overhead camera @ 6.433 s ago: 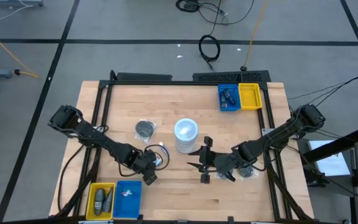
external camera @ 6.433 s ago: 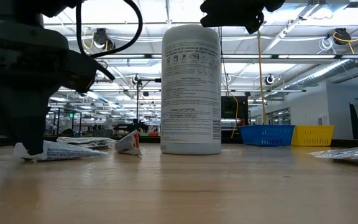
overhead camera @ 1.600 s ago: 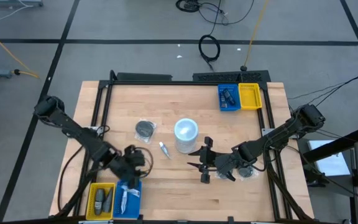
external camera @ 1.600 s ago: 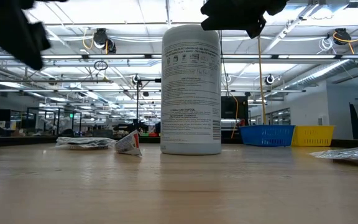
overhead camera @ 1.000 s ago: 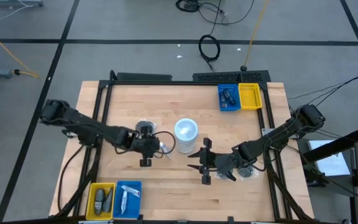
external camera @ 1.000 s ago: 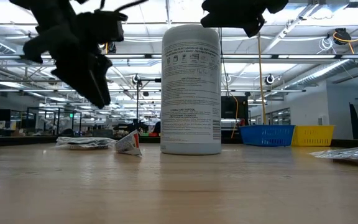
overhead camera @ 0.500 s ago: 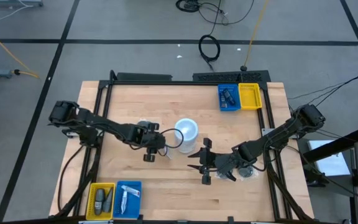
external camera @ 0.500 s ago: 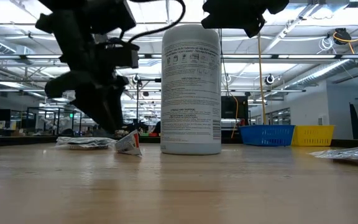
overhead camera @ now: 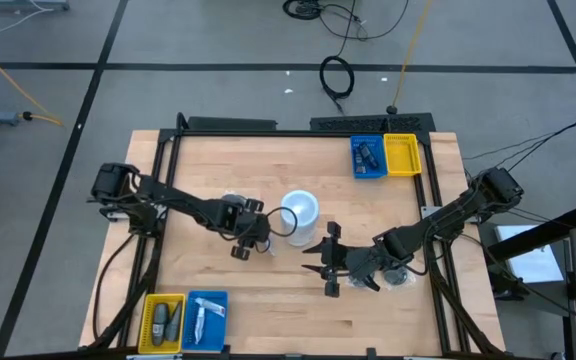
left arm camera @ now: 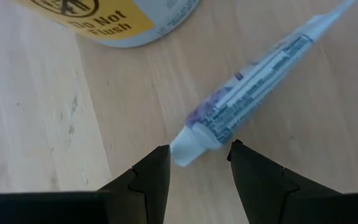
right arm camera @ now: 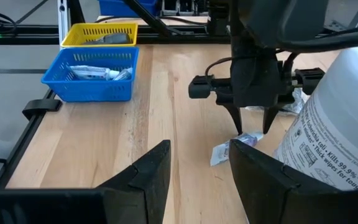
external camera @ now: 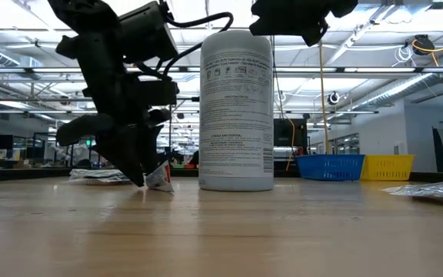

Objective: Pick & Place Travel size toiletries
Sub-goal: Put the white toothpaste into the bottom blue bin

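Note:
A small white tube point(left arm camera: 247, 87) lies flat on the wooden table, close beside the white wipes cylinder point(overhead camera: 299, 212). My left gripper point(left arm camera: 197, 165) points steeply down over it. It is open, with one finger on either side of the tube's near end point(left arm camera: 185, 148). The low view shows its fingertips point(external camera: 139, 178) down at the table by the tube point(external camera: 158, 177). My right gripper point(overhead camera: 326, 266) hangs open above the table's middle with nothing between its fingers. A dark round packet point(overhead camera: 230, 205) lies partly under my left arm. My left gripper comes at the tube from above, fingers across its near end point(left arm camera: 180, 152). That end lies right beside one fingertip point(left arm camera: 161, 155). I cannot tell whether they touch. The tube rests flat on the table.
A yellow tray point(overhead camera: 163, 320) and a blue tray point(overhead camera: 206, 320) with items in them sit at the near left corner. Another blue tray point(overhead camera: 368, 157) and yellow tray point(overhead camera: 401, 153) sit at the far right. A clear packet point(overhead camera: 398, 277) lies under my right arm.
My left gripper has gone toward the table's far side to the tube beside the cylinder, rolling about its own axis on the way. Its fingertips now stand at table height. The tube has stayed where it was.

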You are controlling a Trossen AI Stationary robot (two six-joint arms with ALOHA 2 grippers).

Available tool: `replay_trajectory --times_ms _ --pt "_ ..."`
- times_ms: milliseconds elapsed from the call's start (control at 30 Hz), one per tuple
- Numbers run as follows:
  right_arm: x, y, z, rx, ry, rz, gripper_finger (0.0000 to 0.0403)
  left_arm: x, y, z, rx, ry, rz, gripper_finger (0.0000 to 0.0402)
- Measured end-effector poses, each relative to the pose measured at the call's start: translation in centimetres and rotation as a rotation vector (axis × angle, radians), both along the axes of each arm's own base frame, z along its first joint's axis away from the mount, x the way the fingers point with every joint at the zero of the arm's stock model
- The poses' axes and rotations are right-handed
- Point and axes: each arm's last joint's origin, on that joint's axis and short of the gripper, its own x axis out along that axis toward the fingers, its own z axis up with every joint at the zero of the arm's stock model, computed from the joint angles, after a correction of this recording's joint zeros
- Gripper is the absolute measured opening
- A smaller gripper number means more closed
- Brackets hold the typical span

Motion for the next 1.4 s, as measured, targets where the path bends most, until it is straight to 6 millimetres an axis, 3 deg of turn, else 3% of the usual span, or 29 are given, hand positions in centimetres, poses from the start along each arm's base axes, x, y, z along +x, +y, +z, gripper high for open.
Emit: replay_trajectory --times_ms 367,1000,1100,1333,1400 --pt "0.0 0.0 0.01 -0.003 0.0 0.002 0.0155 0.22 0.99 -0.26 -0.068 0.009 -0.043 0.0168" --pt "0.01 0.0 0.01 -0.017 0.0 0.008 0.0155 0.32 0.8 -0.21 -0.151 -0.001 -0.063 0.0167" --pt "0.01 0.0 0.01 -0.017 0.0 0.008 0.0155 0.29 0.8 -0.22 -0.152 0.003 -0.064 0.0146" --pt "0.01 0.0 0.01 -0.017 -0.001 0.008 0.0155 -0.04 0.8 -0.25 -0.152 0.036 -0.067 0.0039" --pt "0.01 0.0 0.01 -0.017 0.0 0.008 0.0155 -0.13 0.8 -0.28 -0.154 0.047 -0.066 0.0036"
